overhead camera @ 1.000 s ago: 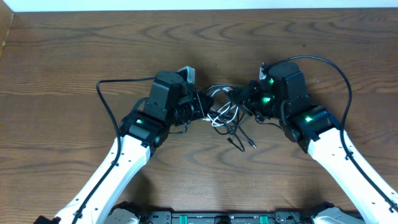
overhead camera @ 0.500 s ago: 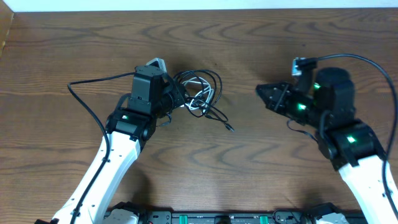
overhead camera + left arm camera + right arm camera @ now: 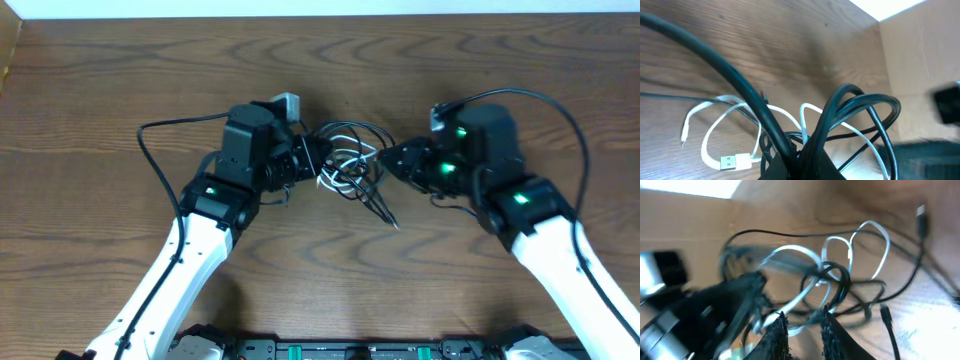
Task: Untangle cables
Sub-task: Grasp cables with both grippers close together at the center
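Centrally, the cables point(image 3: 352, 168) hang tangled, black and white, above the table point(image 3: 330, 60); the left end effector point(image 3: 313, 160), at their 9 o'clock, is clamped on them; the right end effector point(image 3: 393, 160), at 3 o'clock, fingers slightly apart, meets the tangle's edge.

White-linked left arm point(image 3: 175, 265) and right arm point(image 3: 570, 270), black wrist housings point(image 3: 250, 150), green lights point(image 3: 518, 199), thick black cables point(image 3: 185, 121)

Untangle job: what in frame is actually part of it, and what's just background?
Job:
- black cable
- white cable
- left gripper, shut on the black cable
- right gripper, open

Background:
- table
- arm leads, thicker black
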Robot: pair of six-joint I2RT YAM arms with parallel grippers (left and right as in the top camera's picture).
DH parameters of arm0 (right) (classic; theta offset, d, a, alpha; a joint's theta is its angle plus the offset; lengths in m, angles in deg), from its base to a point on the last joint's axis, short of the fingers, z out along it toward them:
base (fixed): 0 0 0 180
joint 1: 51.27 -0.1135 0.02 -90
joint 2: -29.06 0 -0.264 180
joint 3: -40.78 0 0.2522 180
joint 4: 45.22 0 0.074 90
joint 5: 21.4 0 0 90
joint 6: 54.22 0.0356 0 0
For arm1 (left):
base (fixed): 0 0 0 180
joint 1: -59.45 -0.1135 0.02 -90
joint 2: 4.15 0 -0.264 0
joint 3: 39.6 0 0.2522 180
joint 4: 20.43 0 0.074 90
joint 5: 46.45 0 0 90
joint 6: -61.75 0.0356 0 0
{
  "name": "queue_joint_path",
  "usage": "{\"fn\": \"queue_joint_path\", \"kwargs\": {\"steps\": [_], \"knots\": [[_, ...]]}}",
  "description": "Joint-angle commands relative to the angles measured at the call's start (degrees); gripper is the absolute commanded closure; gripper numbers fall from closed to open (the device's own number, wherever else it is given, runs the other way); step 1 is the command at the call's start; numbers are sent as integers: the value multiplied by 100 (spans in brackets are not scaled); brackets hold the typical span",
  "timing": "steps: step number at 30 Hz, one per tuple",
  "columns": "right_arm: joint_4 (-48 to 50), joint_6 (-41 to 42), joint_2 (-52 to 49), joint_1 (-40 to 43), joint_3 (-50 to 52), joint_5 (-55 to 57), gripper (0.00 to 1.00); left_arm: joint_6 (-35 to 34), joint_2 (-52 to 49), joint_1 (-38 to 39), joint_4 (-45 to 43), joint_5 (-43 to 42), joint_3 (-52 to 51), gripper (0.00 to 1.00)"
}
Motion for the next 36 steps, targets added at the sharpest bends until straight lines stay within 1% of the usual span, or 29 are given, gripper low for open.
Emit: {"fn": "queue_joint_path", "kwargs": {"steps": [1, 3, 6, 8, 9, 10, 11, 12, 15, 17, 19, 23, 25, 27, 32, 34, 35, 36], "knots": [[249, 625, -352, -129, -42, -334, 79, 120, 11, 164, -66, -225, 50, 92], [448, 750, -542, -184, -42, -507, 77, 120, 13, 258, -66, -225, 50, 92], [466, 1005, -686, -201, -42, -483, 78, 129, 11, 369, -63, -221, 50, 92], [468, 1005, -693, -197, -42, -409, 72, 164, 11, 402, -63, -223, 50, 92], [479, 1005, -691, -197, -42, -409, 67, 164, 11, 402, -63, -221, 50, 92], [490, 1005, -691, -197, -42, -422, 60, 166, 11, 402, -66, -212, 50, 92], [490, 1005, -691, -197, -42, -442, 59, 166, 11, 402, -63, -199, 50, 92], [490, 1005, -691, -197, -42, -533, 53, 166, 11, 402, -63, -177, 50, 93], [492, 1093, -691, -197, -42, -745, 50, 166, 11, 402, -63, -177, 50, 92], [511, 1158, -691, -188, -42, -737, 43, 247, 11, 402, -59, -179, 50, 92], [522, 1154, -691, -116, -42, -570, 40, 380, 11, 402, -39, -179, 50, 92], [533, 1158, -691, 125, -42, -444, 39, 446, 11, 402, 50, -177, 50, 92], [575, 1165, -691, 245, -42, -439, 41, 557, 11, 402, 83, -179, 50, 92], [688, 1377, -691, 332, -42, -610, 42, 721, 11, 402, 114, -179, 50, 92], [855, 1377, -693, 254, -42, -782, 43, 719, 11, 404, 107, -179, 50, 92], [855, 1386, -693, 114, -42, -885, 49, 715, 11, 415, 79, -181, 50, 92], [852, 1416, -693, 20, -42, -890, 53, 715, 11, 415, 61, -181, 50, 92], [852, 1416, -693, -87, -42, -903, 59, 713, 11, 413, 39, -181, 50, 92]]}}
